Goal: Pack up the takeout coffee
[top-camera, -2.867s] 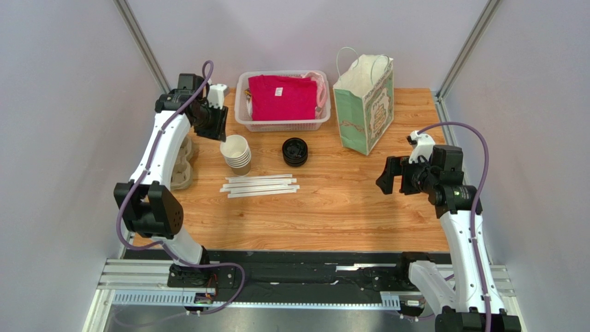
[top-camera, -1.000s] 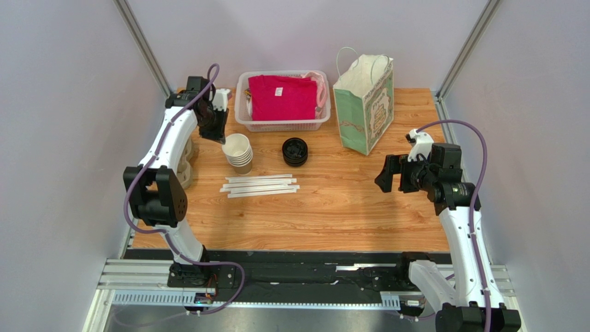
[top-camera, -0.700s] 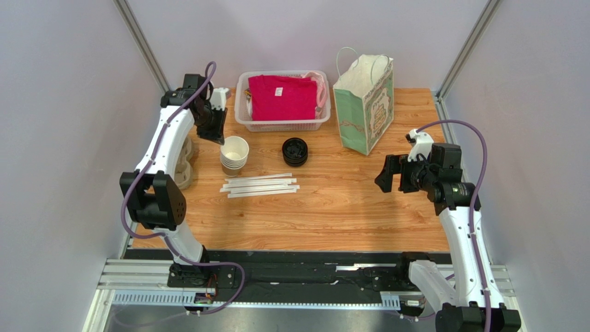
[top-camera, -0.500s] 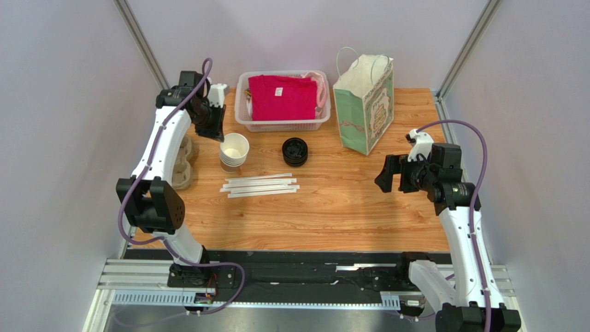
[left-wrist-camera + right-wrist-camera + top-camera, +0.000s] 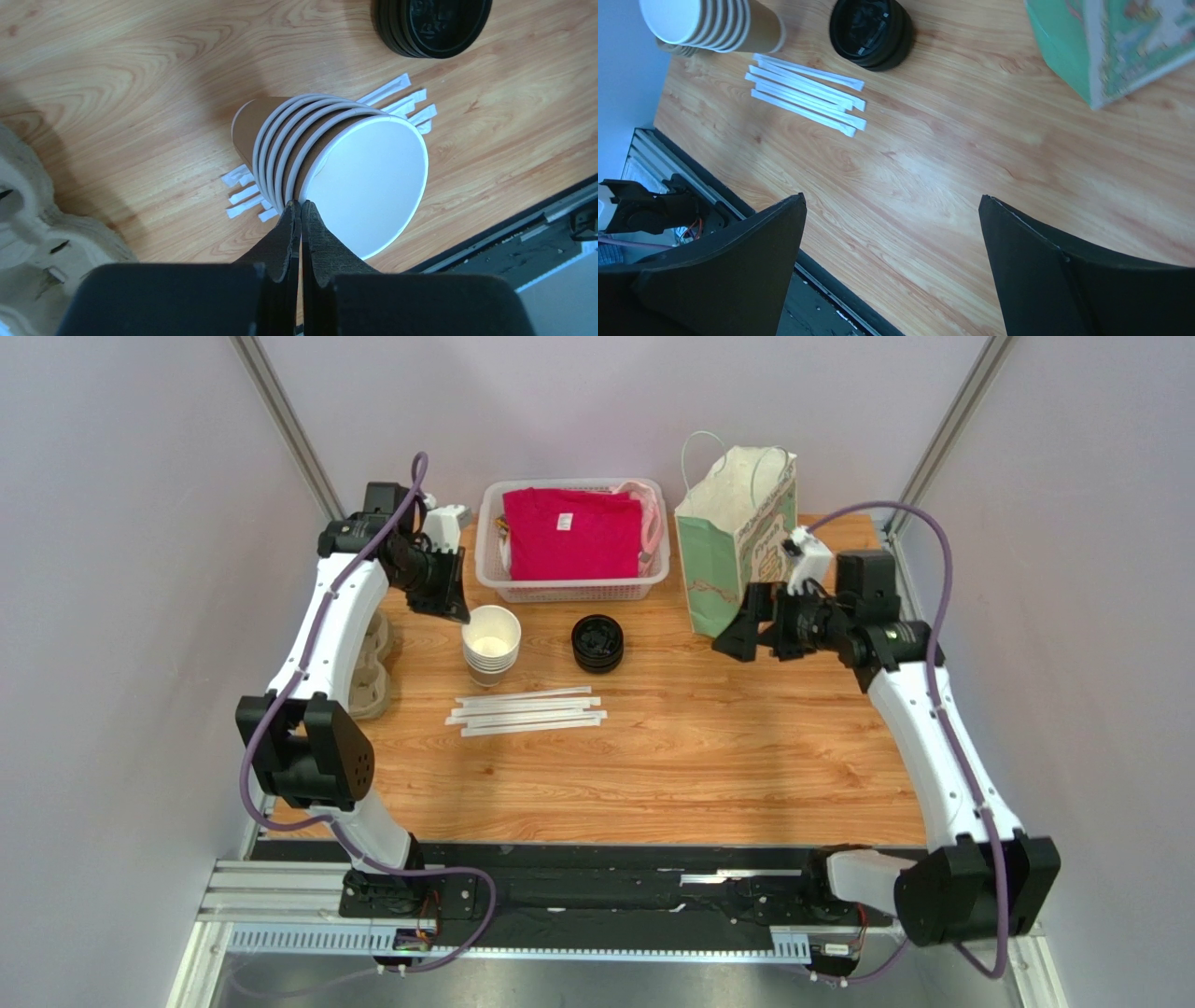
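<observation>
Locate the left gripper at the far left of the table, just near of the left end of the white basket. Read its fingers as pressed flat together, tips touching the rim of the stack of cups. Treat any pinch on a cup wall as undetermined. Note the tan sides and the white inside of the top cup in the left wrist view. Find the stack between the cardboard cup carrier on the left and the pile of black lids on the right, apart from both. Find the wrapped straws lying flat in a loose row just near of the stack and the lids. See the pink cloth folded inside the basket at the far edge. Locate the green paper bag standing upright to the right of the basket, mouth open. Locate the right gripper above bare wood beside the near side of the bag, fingers spread wide, nothing between them. Mark the position of the takeout coffee as undetermined: a single lidded cup not distinguishable in any view, only nested cups and piled lids.
</observation>
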{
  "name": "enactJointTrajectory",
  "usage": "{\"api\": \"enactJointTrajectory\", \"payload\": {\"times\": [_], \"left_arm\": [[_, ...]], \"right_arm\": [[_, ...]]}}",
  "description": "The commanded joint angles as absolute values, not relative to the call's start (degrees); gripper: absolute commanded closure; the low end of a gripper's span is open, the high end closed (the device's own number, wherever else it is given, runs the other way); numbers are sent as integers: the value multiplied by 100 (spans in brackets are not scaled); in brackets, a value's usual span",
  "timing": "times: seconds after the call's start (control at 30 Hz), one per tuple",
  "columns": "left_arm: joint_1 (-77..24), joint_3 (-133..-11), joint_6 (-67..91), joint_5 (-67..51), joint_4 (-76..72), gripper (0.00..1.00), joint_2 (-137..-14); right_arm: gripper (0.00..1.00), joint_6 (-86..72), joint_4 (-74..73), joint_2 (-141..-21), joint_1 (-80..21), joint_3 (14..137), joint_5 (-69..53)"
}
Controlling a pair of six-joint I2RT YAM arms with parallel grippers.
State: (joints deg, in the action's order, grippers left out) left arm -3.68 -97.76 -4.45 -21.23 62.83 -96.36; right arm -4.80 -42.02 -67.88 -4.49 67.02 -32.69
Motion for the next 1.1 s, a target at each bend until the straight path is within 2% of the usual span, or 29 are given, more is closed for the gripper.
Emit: {"api": "enactJointTrajectory", "payload": {"times": [0.0,0.13,0.27,0.47,0.77,1.07], "left_arm": [[-273,-9589,-238,-2917,5872,100,-9641],[-150,-9413,-115,-3347,5652,100,-9721],[-35,-9325,-70,-3647,5581,100,-9870],[97,-9176,-35,-3946,5388,100,-9958],[141,-9097,-35,-4104,5256,100,-10125],[158,-9018,-26,-4184,5124,100,-10204]], "right_arm": [[0,-975,-3481,-7487,-1299,7601,-3043],[5,-1230,-3182,-8216,-1976,8373,-2497],[23,-1380,-3216,-9130,-2635,9173,-2242],[35,-1775,-3436,-10449,-3251,10115,-2259],[41,-2135,-3401,-11635,-3682,11328,-2390],[43,-2320,-3322,-12023,-3841,11505,-2566]]}}
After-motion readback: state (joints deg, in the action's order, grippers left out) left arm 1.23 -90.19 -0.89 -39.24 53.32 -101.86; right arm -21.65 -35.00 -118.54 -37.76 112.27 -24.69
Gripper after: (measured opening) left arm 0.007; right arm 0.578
